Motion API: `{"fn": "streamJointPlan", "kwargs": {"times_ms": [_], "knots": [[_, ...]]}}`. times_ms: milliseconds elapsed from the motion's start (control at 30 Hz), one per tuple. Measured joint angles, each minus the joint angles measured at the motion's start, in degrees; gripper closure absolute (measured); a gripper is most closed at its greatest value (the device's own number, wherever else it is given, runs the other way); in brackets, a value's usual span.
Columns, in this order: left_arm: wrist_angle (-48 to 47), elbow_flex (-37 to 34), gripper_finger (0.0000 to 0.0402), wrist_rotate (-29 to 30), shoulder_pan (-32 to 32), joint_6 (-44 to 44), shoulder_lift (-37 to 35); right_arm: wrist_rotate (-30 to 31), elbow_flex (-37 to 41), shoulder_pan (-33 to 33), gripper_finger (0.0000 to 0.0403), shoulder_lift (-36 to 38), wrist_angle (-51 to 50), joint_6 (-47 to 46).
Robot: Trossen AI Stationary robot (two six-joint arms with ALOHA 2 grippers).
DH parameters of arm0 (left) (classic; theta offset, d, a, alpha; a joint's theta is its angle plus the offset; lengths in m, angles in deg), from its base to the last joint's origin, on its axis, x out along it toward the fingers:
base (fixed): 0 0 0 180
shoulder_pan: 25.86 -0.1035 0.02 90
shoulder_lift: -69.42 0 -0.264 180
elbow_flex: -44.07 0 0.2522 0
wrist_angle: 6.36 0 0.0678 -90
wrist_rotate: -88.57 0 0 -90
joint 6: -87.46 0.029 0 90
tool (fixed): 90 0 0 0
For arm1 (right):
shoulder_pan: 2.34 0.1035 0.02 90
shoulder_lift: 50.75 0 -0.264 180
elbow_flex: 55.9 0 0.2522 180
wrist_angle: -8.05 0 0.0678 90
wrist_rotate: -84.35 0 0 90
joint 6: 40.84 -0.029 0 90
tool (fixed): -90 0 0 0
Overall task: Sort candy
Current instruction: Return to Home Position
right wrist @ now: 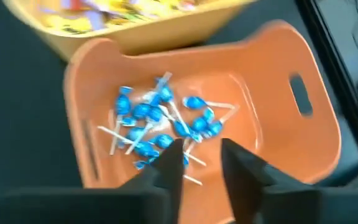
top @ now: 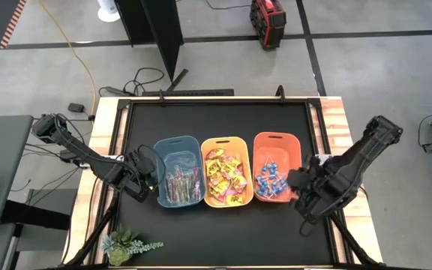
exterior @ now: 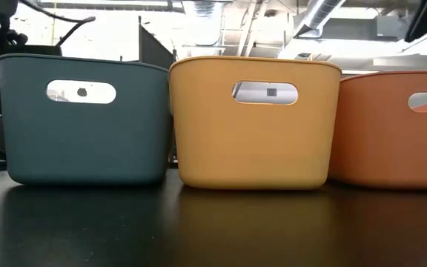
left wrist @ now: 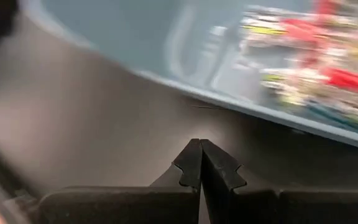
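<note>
Black table [top: 216, 120], sorted candy [top: 226, 176] (three bins [top: 177, 140])

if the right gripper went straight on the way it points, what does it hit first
Probably the blue lollipops in the orange bin: the open right gripper points down into it. Depth is unclear, so it could touch the bin's floor beside them instead.

1. A grey floor [top: 366, 75] crossed by dark seams spreads out well beyond the left gripper [top: 144, 180] and the right gripper [top: 300, 181].
2. A yellow cable [top: 81, 56] trails over it far past the left gripper, with black cables [top: 145, 79] coiled nearer.
3. A red-and-black case [top: 268, 15] stands far beyond the right gripper.
4. A small green plant [top: 124, 244] lies near the left gripper, on the wood-edged table [top: 103, 112].
5. Pale ducts [exterior: 325, 15] and bright lights hang overhead.
</note>
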Motion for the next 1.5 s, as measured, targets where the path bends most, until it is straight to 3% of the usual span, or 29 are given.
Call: {"fn": "streamJointPlan", "kwargs": {"times_ms": [133, 200, 333, 800, 1167, 1333, 1500], "knots": [[-4.31, 0.0, 0.0401, 3.08, -2.47, -4.25, 0.0, 0.02, 5.0, 0.83, 0.0371, 2.53, -1.74, -10.4], [-5.08, 0.0, 0.0401, 5.08, -3.94, -5.17, 0.0, -0.05, 6.86, 0.81, 0.0393, 2.78, -2.56, -14.78], [-4.32, 0.0, 0.0401, 8.08, -6.9, -3.91, 0.16, -0.47, 9.55, 0.79, 0.0389, 2.52, -3.67, -20.55], [12.7, 0.0, 0.0401, 9.07, -16.84, 17.47, 7.86, -0.58, 10.16, 0.83, 0.0397, 1.44, -2.59, -20.16], [14.87, 0.0, 0.0401, 7.56, -17.93, 20.89, 8.87, -0.36, 10.16, 1.57, 0.0397, 1.44, 1.05, -17.67], [13.58, -0.02, 0.0401, 4.56, -15.98, 19.6, 5.02, 8.28, 10.16, 6.66, 0.0397, 1.44, 7.66, -11.21], [14.01, -0.02, 0.0401, 4.44, -10.63, 20.23, -3.81, 15.77, 10.74, 12.86, 0.0397, 1.53, 20.17, -0.08]]}}
